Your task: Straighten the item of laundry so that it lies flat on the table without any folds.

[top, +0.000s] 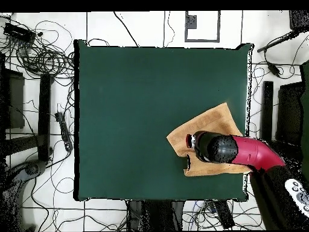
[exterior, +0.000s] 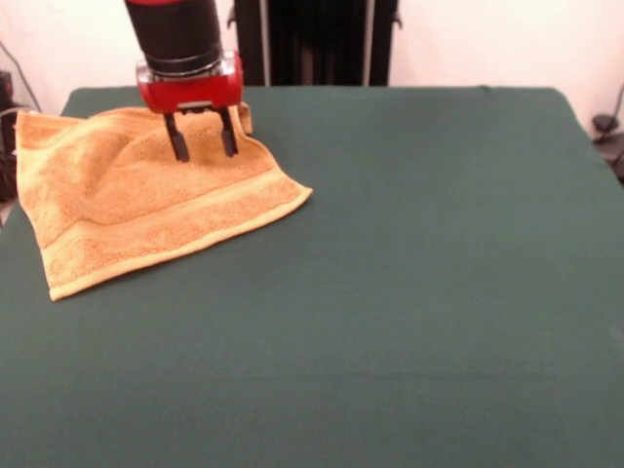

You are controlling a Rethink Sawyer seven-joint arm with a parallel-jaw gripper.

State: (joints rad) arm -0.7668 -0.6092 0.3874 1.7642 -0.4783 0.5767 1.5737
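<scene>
A red and black robot arm hangs over a golden-orange towel [exterior: 146, 205] spread near one corner of the green tabletop [exterior: 409, 292]. Its claw [exterior: 204, 146] is released, the two dark fingers [exterior: 179, 143] set apart and reaching down to the cloth near its far edge, with nothing grasped between them. Whether the tips press the fabric or hover just above it is hard to judge from either view. Most of the towel already lies flat, its woven band running clean along the near edge. The work looks well along but unfinished: the far side is rumpled, a corner behind the claw appears turned up, and a soft ridge crosses the left part. Seen from overhead, one edge lies close to the tabletop's rim, partly hidden under the arm.
</scene>
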